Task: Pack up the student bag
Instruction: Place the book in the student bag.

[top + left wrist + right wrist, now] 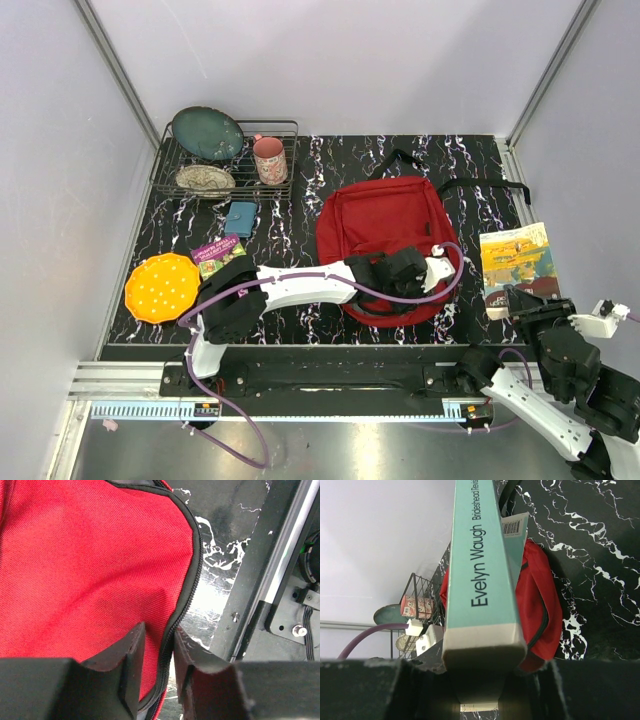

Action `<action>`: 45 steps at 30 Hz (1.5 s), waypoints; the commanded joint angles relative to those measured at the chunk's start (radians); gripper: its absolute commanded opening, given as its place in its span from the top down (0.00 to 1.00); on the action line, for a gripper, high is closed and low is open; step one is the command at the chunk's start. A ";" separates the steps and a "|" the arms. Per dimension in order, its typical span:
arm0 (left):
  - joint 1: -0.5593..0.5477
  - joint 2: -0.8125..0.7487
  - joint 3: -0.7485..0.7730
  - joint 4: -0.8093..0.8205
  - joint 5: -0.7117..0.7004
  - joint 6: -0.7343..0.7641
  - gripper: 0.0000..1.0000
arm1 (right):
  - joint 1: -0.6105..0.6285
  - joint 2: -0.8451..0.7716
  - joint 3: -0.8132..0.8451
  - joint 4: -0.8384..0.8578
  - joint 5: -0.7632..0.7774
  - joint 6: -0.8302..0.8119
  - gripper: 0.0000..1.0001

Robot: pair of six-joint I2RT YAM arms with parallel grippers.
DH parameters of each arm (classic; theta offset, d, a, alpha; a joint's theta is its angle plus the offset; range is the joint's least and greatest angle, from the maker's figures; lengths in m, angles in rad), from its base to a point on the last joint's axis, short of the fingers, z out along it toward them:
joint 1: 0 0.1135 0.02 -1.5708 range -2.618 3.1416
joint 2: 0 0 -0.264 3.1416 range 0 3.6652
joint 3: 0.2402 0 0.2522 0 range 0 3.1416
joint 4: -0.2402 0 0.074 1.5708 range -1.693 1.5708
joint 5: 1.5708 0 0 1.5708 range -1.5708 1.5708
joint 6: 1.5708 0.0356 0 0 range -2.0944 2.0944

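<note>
- Left pincer straddles the black zipper rim at the near edge of the student bag, with one finger on either side of the zip. The jaws are narrow, but I cannot tell whether they actually clamp it.
- Right pincer is clenched on a book — teal spine, "Evelyn Waugh" — at the right edge of the counter.
- The student bag lies flat, right of the counter's centre, with its straps toward the far edge.
- A wire rack sits at the far left corner.
</note>
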State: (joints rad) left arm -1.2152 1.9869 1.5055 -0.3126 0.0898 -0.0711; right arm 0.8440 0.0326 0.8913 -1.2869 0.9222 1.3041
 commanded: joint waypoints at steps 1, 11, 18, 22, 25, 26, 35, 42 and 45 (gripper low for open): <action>0.002 -0.028 0.041 0.024 -0.056 -0.007 0.74 | 0.000 -0.017 0.034 0.012 0.037 0.060 1.00; 0.011 -0.079 0.035 0.012 -0.087 -0.001 1.00 | -0.002 -0.017 0.026 -0.023 -0.002 0.084 1.00; 0.083 -0.167 0.053 -0.026 -0.098 -0.036 1.00 | 0.000 -0.017 0.072 -0.106 -0.035 0.106 1.00; 0.128 -0.207 0.058 -0.028 -0.032 -0.059 1.00 | -0.002 -0.019 0.090 -0.092 -0.063 0.081 1.00; 0.169 -0.240 0.070 -0.025 -0.025 -0.093 1.00 | -0.002 -0.017 0.093 -0.057 -0.098 0.064 1.00; 0.181 -0.246 0.085 -0.023 -0.022 -0.101 1.00 | -0.002 -0.019 0.095 -0.051 -0.109 0.063 1.00; 0.237 -0.301 0.251 -0.025 -0.088 -0.125 1.00 | -0.002 -0.019 0.135 -0.038 -0.187 0.075 1.00; 0.201 -0.320 0.301 0.003 -0.117 -0.102 1.00 | -0.002 -0.019 0.118 -0.002 -0.333 0.069 1.00; 0.158 -0.309 0.305 0.010 -0.128 -0.078 1.00 | -0.003 -0.019 0.077 0.040 -0.405 0.064 1.00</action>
State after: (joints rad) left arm -0.9966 1.7138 1.7390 -0.3977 -0.0036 -0.1780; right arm 0.8440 0.0174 0.9894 -1.4124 0.6189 1.3663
